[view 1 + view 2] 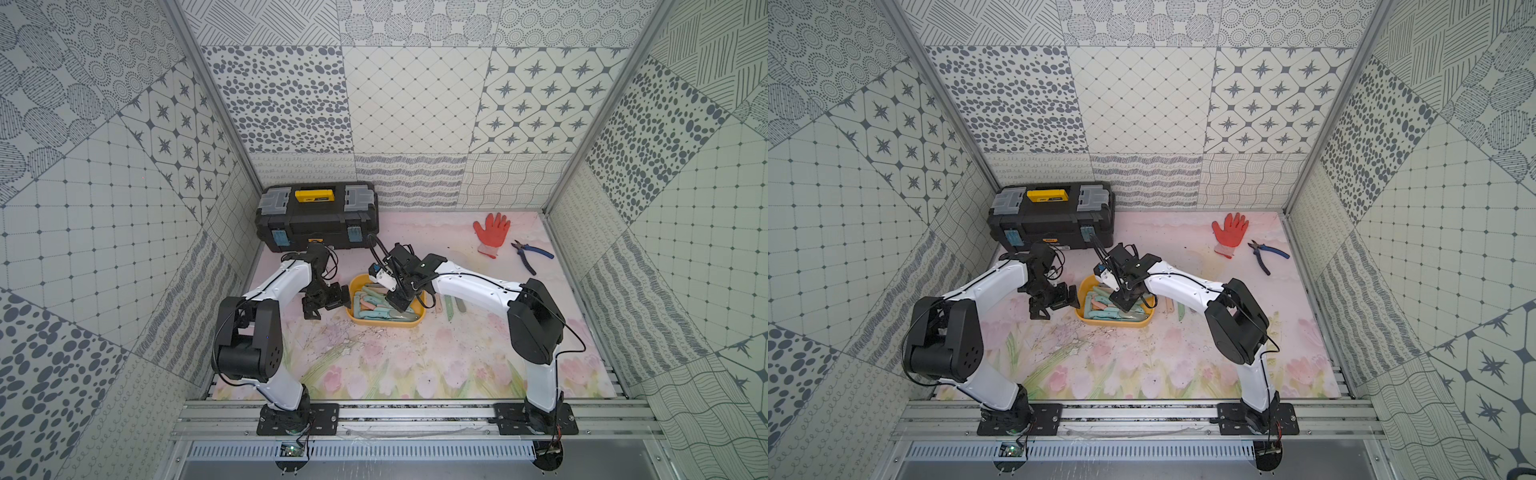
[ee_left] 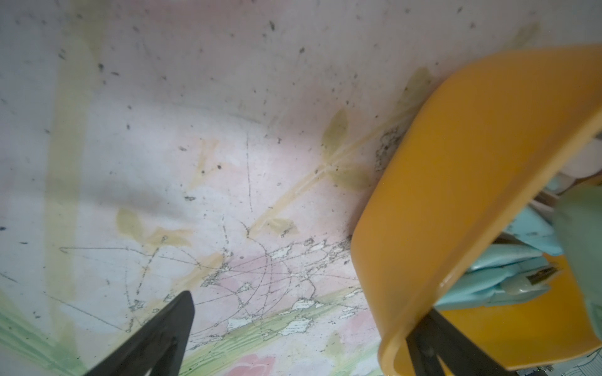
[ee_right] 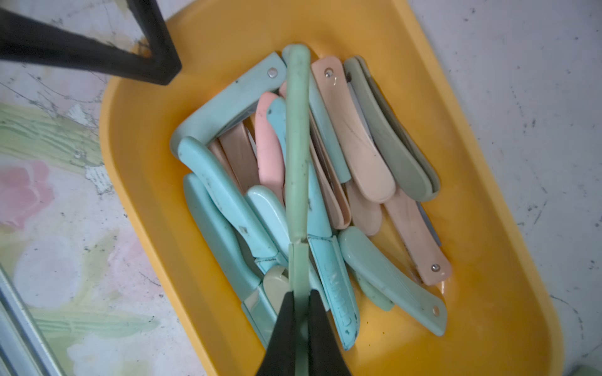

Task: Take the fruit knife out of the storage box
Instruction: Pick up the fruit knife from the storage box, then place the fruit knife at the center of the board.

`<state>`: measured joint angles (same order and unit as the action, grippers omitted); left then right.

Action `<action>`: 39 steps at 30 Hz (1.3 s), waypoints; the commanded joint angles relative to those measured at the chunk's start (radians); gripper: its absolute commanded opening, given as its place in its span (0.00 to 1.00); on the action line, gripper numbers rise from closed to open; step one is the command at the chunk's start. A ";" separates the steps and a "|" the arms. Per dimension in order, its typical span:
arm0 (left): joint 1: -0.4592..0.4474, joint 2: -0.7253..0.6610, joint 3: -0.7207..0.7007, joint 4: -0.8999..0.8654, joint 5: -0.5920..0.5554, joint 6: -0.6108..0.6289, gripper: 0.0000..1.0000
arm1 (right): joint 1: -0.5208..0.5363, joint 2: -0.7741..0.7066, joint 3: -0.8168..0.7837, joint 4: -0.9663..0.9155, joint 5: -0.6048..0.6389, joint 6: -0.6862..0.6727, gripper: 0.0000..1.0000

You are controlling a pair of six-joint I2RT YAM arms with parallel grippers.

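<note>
Right pincer point(image 3: 300, 299) clamps a pale green knife point(image 3: 297, 146) over the yellow box point(image 3: 472, 228). Left pincer point(image 1: 328, 302), spread wide, straddles the box's nine-o'clock rim.

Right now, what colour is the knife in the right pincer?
The knife is pale mint green, clearest in the right wrist view.
</note>
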<state>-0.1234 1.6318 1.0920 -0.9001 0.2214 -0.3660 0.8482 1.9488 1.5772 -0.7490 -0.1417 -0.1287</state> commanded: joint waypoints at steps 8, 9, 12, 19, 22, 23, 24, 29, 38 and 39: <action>0.010 -0.015 0.008 -0.011 -0.004 -0.008 0.98 | -0.070 -0.112 -0.062 0.125 -0.196 0.100 0.05; 0.009 -0.014 0.009 -0.011 -0.005 -0.008 0.98 | -0.078 -0.117 -0.071 0.139 -0.210 0.111 0.05; 0.009 -0.015 0.008 -0.011 -0.005 -0.008 0.98 | -0.097 -0.131 -0.094 0.170 -0.267 0.145 0.05; 0.008 -0.015 0.009 -0.013 -0.002 -0.008 0.98 | -0.203 -0.220 -0.229 0.345 -0.414 0.304 0.04; 0.008 -0.014 0.008 -0.012 -0.003 -0.009 0.98 | -0.278 -0.282 -0.327 0.455 -0.459 0.404 0.06; 0.009 -0.015 0.008 -0.014 -0.002 -0.009 0.98 | -0.308 -0.304 -0.359 0.489 -0.476 0.434 0.06; 0.009 -0.014 0.008 -0.012 -0.002 -0.010 0.98 | -0.336 -0.326 -0.397 0.524 -0.488 0.460 0.05; 0.009 -0.015 0.008 -0.012 -0.002 -0.010 0.98 | -0.470 -0.409 -0.541 0.627 -0.547 0.550 0.05; 0.009 -0.016 0.006 -0.011 0.000 -0.010 0.98 | -0.693 -0.485 -0.687 0.609 -0.593 0.598 0.02; 0.009 -0.016 0.007 -0.012 0.000 -0.010 0.98 | -0.719 -0.488 -0.689 0.571 -0.586 0.595 0.02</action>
<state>-0.1226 1.6318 1.0920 -0.9001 0.2218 -0.3664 0.1719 1.5009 0.9009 -0.1669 -0.7109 0.4431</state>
